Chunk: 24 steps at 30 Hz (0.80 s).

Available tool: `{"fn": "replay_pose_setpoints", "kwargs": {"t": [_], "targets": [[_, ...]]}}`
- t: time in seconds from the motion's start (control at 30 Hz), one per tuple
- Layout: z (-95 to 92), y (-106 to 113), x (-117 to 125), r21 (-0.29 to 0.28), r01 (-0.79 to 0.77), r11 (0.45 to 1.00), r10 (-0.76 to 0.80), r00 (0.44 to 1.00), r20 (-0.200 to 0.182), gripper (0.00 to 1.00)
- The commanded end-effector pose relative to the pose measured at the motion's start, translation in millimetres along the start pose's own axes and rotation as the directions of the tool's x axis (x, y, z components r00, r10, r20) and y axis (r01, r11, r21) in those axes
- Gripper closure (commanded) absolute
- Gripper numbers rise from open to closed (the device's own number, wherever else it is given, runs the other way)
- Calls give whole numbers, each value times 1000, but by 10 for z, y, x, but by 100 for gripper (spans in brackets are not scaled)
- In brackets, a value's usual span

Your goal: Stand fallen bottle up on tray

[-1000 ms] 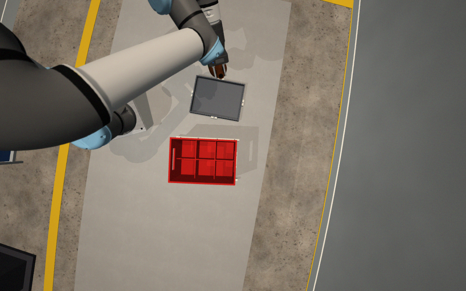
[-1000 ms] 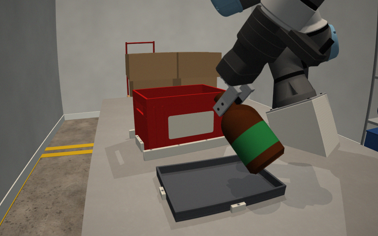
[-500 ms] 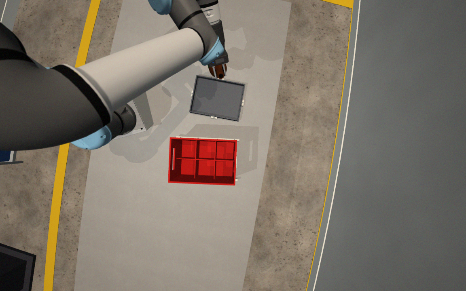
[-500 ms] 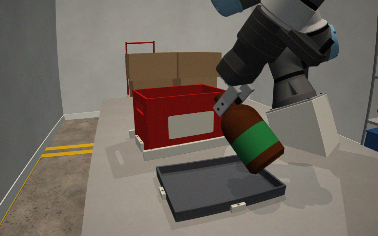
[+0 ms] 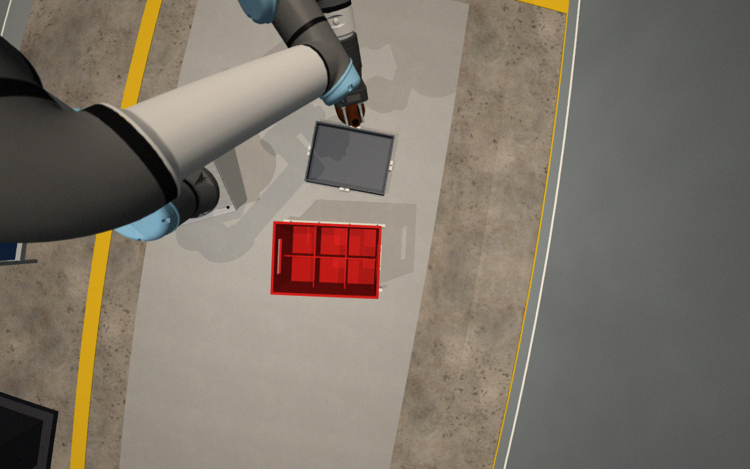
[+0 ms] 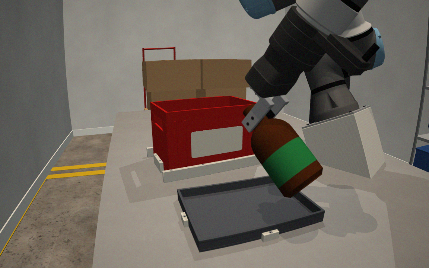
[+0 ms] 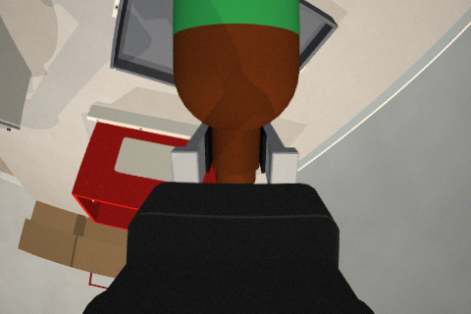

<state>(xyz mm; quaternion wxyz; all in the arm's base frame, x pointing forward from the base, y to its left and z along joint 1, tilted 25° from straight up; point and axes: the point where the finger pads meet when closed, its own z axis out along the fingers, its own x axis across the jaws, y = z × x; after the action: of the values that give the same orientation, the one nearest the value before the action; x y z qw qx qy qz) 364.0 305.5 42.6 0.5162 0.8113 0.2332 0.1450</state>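
The gripper (image 6: 265, 109) pinches the brown bottle (image 6: 284, 155) by its neck, tilted in the air right of centre, above the dark tray's (image 6: 209, 239) near edge. Lowered tilted, its base could catch the rim, shove the loose tray, or topple.

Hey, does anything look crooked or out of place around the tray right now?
The brown bottle is the odd one: it hangs tilted in the air over the tray's edge on the side away from the crate, base down, clear of the tray floor. The gripper is shut on its neck. The red crate sits square; nothing looks spilled.
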Motion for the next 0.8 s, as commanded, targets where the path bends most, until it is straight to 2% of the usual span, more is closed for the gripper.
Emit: {"fn": "replay_pose_setpoints", "kwargs": {"t": [0.0, 0.33, 0.77], "targets": [[-4, 4, 3, 0, -1, 1000, 1, 1000, -1, 100], [-3, 2, 1, -10, -1, 1000, 1, 1000, 1, 100], [3, -3, -8, -70, -2, 998, 3, 1000, 7, 100]]}}
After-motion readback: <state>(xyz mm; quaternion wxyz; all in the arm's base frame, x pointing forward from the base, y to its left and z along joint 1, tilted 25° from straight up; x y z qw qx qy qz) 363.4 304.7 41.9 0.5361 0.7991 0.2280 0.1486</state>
